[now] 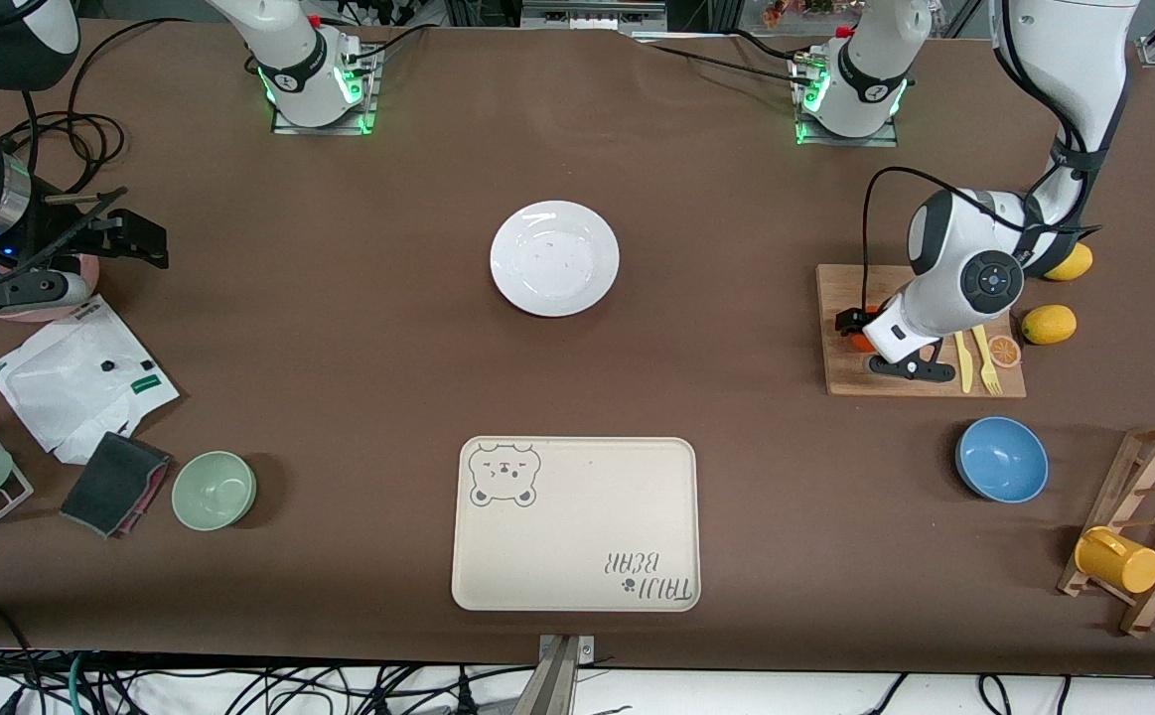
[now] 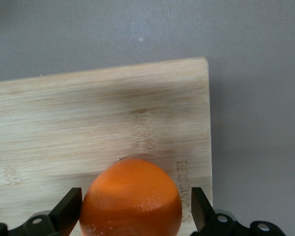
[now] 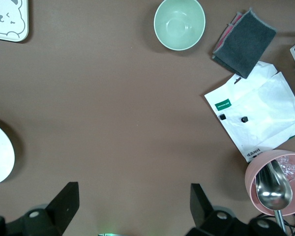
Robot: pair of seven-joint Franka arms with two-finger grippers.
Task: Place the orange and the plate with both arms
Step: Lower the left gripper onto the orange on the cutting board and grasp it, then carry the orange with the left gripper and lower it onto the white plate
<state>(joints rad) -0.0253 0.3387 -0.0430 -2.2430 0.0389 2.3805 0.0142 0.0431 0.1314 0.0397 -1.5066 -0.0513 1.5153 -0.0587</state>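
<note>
While left pincer straddles orange at board edge, unclamped, right pincer wide.

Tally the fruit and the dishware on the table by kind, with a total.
Orange: 1
Lemons: 2
Orange slice: 1
Plate: 1
Bowls, green, blue, pink: 3
Tray: 1
Yellow mug: 1
Cups, blue, green: 2
Total: 12

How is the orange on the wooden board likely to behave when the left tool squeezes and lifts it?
The orange is round, so it may roll on the flat board if nudged. Its dimpled skin probably grips well. The left tool straddles its widest part, so slipping seems unlikely.
</note>
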